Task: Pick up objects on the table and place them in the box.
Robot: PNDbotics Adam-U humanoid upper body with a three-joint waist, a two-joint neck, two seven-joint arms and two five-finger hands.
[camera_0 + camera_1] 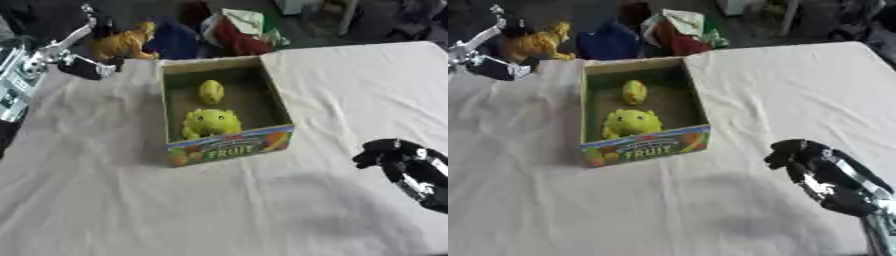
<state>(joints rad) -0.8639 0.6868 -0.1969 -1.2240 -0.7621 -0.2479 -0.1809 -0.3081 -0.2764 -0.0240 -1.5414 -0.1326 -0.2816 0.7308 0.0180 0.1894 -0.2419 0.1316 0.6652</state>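
Open cardboard box [225,145] with a "FRUIT" label on its front wall, on a white cloth-covered table [332,90]. Inside it: a yellow-green plush frog [211,122] near the front wall and a small yellow lemon-shaped toy [211,91] behind. Right hand [798,154], right of the box, fingers curled, holding nothing. Left hand [87,67], at the box's far left, by an orange plush animal [122,44]; its finger state cannot be told.

Wrinkled matt white cloth [105,200] covers the table; the printed cardboard fruit box [229,146] at twelve o'clock looks slightly glossy outside.
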